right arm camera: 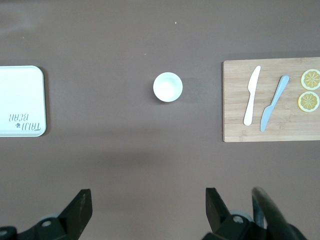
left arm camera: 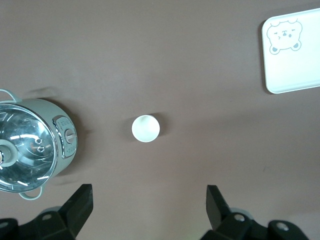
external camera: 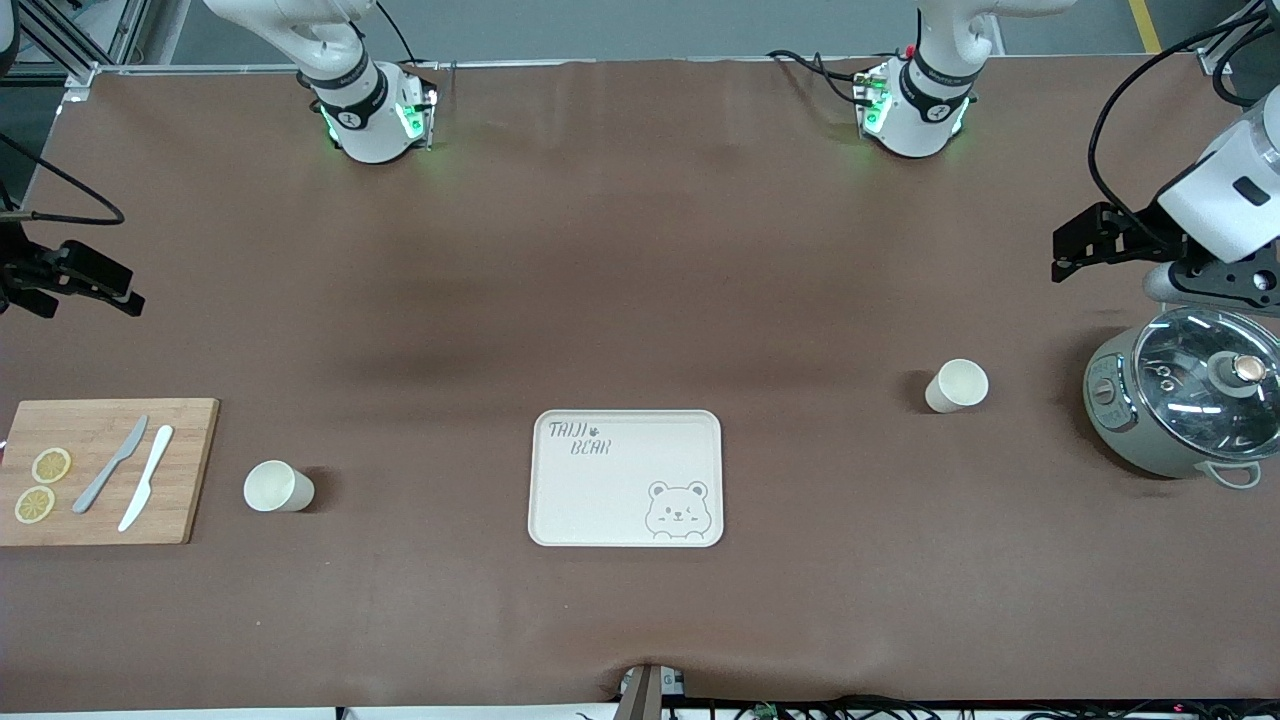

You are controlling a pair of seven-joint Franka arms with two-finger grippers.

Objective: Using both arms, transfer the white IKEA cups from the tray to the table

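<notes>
Already both cups [external camera: 278,487] [external camera: 957,385] are standing on the desk [external camera: 640,250] beside the tray [external camera: 590,490], looking light, stiff and slippery, best pinched across the rim; the left hand [left arm camera: 149,202] and right hand [right arm camera: 148,207] are hanging empty, fingers apart.

The front view's edges cut off the right end effector [external camera: 70,275], part of the cutting board [external camera: 105,470] and part of the cooking pot [external camera: 1185,405], each wrist view shows only the 2 fingertips of its own end effector, and the tray [right arm camera: 22,100] is cropped there.
</notes>
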